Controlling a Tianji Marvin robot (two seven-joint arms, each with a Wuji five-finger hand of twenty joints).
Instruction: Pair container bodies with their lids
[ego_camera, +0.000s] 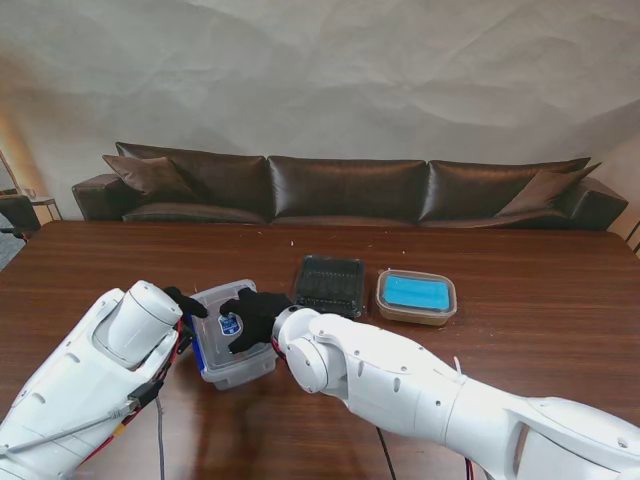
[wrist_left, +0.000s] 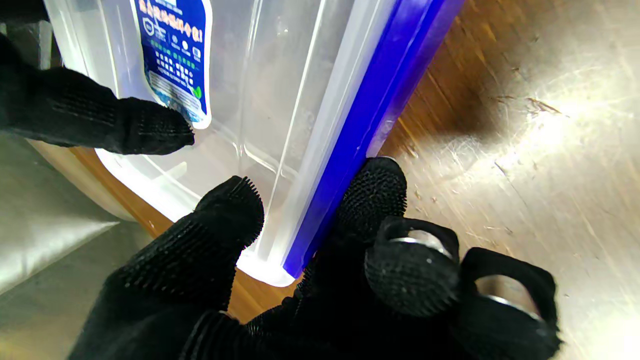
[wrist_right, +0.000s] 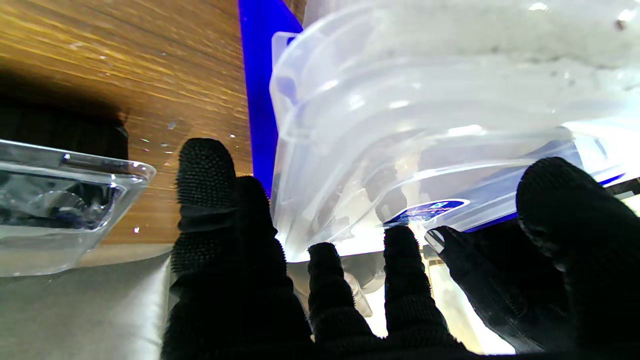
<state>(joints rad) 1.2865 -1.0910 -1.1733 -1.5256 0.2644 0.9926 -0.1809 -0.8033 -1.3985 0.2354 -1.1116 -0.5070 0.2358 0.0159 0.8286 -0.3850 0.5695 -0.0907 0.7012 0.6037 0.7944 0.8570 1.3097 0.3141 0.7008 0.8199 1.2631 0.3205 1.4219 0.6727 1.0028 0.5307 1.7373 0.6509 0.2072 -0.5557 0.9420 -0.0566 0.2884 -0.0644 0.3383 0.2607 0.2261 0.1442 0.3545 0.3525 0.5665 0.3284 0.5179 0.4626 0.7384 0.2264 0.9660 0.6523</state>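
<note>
A clear plastic container (ego_camera: 236, 345) with a blue-rimmed clear lid (wrist_left: 280, 90) and a blue sticker stands on the table to my near left. My left hand (ego_camera: 186, 302) is shut on the lid's left edge, thumb (wrist_left: 220, 235) on top and fingers (wrist_left: 372, 195) against the blue rim. My right hand (ego_camera: 256, 314) lies spread over the lid's right side, its fingertips (wrist_right: 397, 245) touching the container (wrist_right: 425, 100) near the sticker, its thumb apart. A black tray container (ego_camera: 329, 284) and a clear container with a blue lid (ego_camera: 416, 296) sit farther right.
The brown wooden table (ego_camera: 540, 330) runs to a dark leather sofa (ego_camera: 350, 188) along the far side. The black tray's clear edge (wrist_right: 65, 200) lies close beside my right hand. Red and black cables hang under both arms near me.
</note>
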